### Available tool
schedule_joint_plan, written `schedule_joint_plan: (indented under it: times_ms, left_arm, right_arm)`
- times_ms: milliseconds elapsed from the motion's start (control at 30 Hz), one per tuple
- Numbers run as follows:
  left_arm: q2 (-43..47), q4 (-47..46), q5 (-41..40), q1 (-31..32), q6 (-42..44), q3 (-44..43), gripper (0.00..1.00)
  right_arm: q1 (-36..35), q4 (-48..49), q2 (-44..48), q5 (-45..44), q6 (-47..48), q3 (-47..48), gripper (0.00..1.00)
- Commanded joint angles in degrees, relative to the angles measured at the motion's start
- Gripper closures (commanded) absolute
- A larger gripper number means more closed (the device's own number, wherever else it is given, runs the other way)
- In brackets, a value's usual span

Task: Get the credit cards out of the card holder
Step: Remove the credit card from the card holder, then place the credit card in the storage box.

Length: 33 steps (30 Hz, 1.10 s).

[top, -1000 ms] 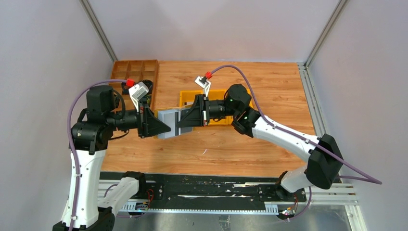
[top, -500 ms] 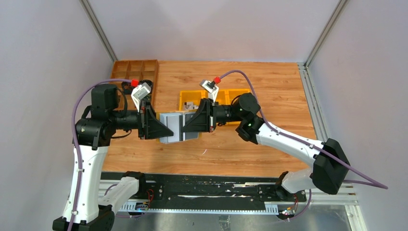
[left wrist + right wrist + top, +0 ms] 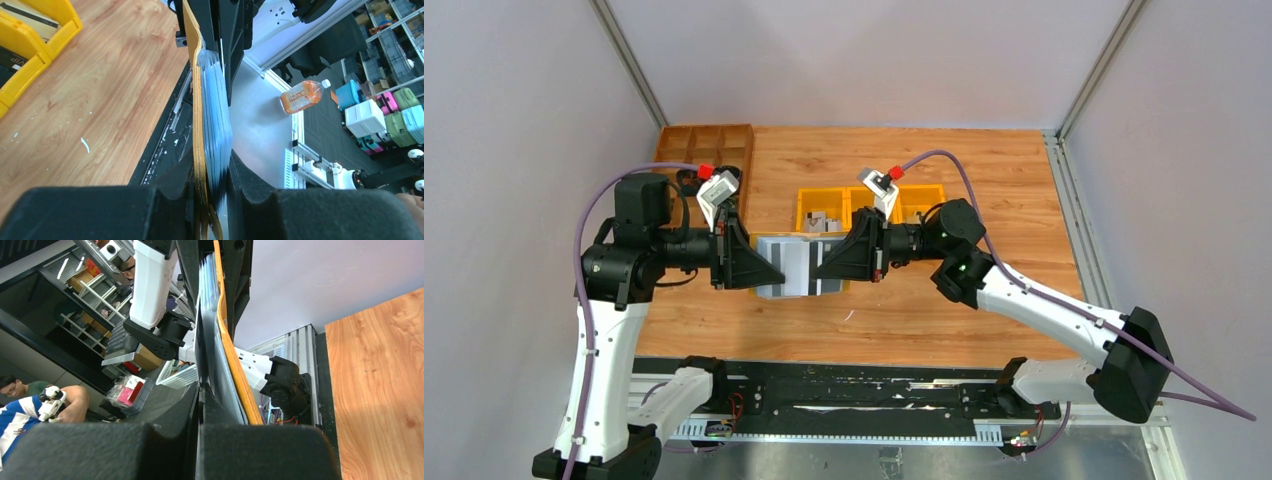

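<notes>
Above the table's (image 3: 1004, 180) middle: the card holder (image 3: 796, 265) is held off the wood, stretched open between both arms, silvery-grey pleats facing up.
At its left end: the left gripper (image 3: 767, 272) is clamped on the card holder; its wrist camera shows the mustard cover (image 3: 197, 100) and blue-grey pleats wedged between the fingers (image 3: 172, 187).
At its right end: the right gripper (image 3: 829, 268) pinches that edge, only a thin card or sleeve caught between its fingers (image 3: 190, 405).
Inside the pleats: the credit cards (image 3: 826, 266) show as dark-striped bands; I cannot tell single cards apart.
Just beyond: yellow bins (image 3: 844, 205).
Far left corner: a wooden compartment tray (image 3: 704, 148).
</notes>
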<state>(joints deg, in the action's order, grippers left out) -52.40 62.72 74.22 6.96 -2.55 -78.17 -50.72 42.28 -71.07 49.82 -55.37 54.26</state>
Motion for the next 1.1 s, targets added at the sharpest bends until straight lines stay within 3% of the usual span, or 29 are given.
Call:
schedule_joint_plan:
  times_ms: [0,200,467,667,733,833,900,1067]
  left_arm:
    - [-0.31,-0.62,-2.37,0.33,-1.02,-2.67,1.0]
    - [0.42,-0.74,-10.92,0.33,0.51,-3.46,1.0]
    - [2.37,-0.66,-26.38,0.33,8.3,-3.17,1.0]
    - [2.04,-0.03,-32.79,0.33,11.71,-2.62,1.0]
    - [2.12,0.41,-33.0,0.33,12.72,-2.24,1.0]
    - [2.51,0.79,-32.19,0.33,14.08,-1.95,1.0]
    - [3.1,0.96,-30.1,0.33,15.06,-1.68,1.0]
    - [4.32,1.04,-29.87,0.33,15.93,-1.63,1.0]
  right_arm:
    - [0.2,-2.15,1.44,-0.34,2.57,-1.1,1.0]
    - [0.97,-2.44,0.52,0.66,1.71,-0.7,1.0]
    - [8.69,-7.54,4.58,2.34,1.57,-2.95,1.0]
    - [15.58,-24.73,6.41,2.35,11.2,-1.79,1.0]
    - [19.53,-37.69,6.64,-1.78,19.3,0.08,1.0]
    - [24.14,-49.55,6.07,-10.43,26.36,2.19,1.0]
    - [26.24,-52.78,4.01,-16.47,31.04,4.02,1.0]
    - [28.56,-56.64,-6.53,-20.13,36.96,10.46,1.0]
